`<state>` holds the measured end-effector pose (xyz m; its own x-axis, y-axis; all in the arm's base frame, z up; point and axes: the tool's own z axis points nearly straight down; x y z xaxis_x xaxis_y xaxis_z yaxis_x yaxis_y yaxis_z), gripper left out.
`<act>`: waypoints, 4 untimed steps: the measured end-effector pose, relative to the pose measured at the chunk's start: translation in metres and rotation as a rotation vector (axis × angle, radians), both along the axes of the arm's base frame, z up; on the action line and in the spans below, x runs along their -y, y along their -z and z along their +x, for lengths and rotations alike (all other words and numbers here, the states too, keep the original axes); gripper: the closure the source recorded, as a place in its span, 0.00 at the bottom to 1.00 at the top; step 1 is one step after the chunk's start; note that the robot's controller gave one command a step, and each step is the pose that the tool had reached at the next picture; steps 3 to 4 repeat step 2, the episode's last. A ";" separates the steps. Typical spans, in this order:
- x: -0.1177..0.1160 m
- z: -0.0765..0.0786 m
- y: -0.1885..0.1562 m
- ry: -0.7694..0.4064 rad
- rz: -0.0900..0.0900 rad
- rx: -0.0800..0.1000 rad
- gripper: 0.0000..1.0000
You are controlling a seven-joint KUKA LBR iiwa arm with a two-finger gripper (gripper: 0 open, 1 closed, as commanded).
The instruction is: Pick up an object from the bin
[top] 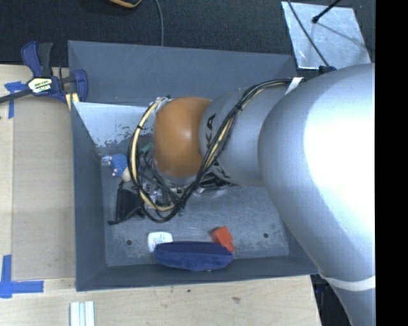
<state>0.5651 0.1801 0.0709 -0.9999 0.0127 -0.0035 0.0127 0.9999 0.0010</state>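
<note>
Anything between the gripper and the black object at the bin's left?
Nothing visible does. The gripper is right beside the black object; the white cylinder and dark blue pouch lie off to the side.

**Dark floor above, pale desk below**

A dark, carpet-like floor runs across the top of the frame, and a thin black cable hangs down over it. In the upper right lies a pale grey sheet, with the thin black legs of a stand on it. A beige desk stretches left of and below the grey bin. A small white ribbed strip lies at the lower left.
</note>
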 end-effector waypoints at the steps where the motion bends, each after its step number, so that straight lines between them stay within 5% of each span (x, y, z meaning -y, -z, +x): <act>1: -0.019 -0.030 -0.103 -0.030 0.003 0.006 1.00; 2: -0.004 -0.033 -0.206 0.028 0.002 0.008 1.00; 4: -0.004 -0.033 -0.206 0.028 0.002 0.008 1.00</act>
